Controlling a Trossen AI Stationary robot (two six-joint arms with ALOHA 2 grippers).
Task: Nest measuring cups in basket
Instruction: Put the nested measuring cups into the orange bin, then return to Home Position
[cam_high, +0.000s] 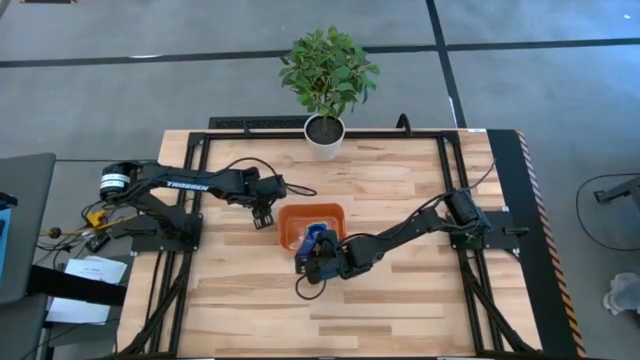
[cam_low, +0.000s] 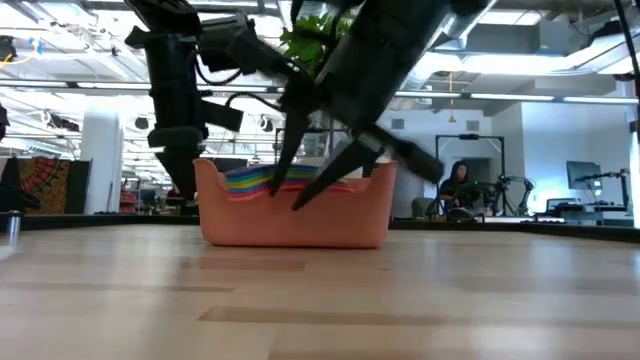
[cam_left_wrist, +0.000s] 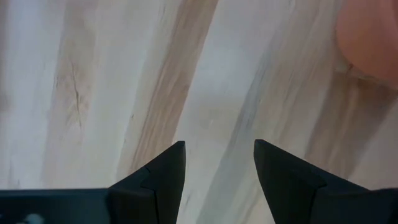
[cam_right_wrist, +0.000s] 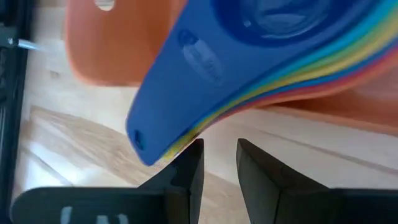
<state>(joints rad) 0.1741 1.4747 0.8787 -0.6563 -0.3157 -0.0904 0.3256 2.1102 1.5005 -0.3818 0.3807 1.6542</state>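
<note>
The cups (cam_right_wrist: 249, 56) sit nested in 1 stack inside the basket (cam_high: 292, 222), handles jutting over its rim. The right gripper (cam_right_wrist: 219, 158) hangs just beneath those handles, fingers narrowly parted, holding nothing. The left gripper (cam_left_wrist: 217, 165) hovers beside the basket, open and empty.

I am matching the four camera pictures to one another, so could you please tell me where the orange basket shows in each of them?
High view: the basket sits mid-table, between both grippers.
Low view: it stands centre, its front wall facing the camera.
Left wrist view: only a blurred orange corner shows at the picture's edge.
Right wrist view: its wall lies behind the stacked measuring cups.
Shared landmark: the cups, seen in high, low and right wrist views.
</note>
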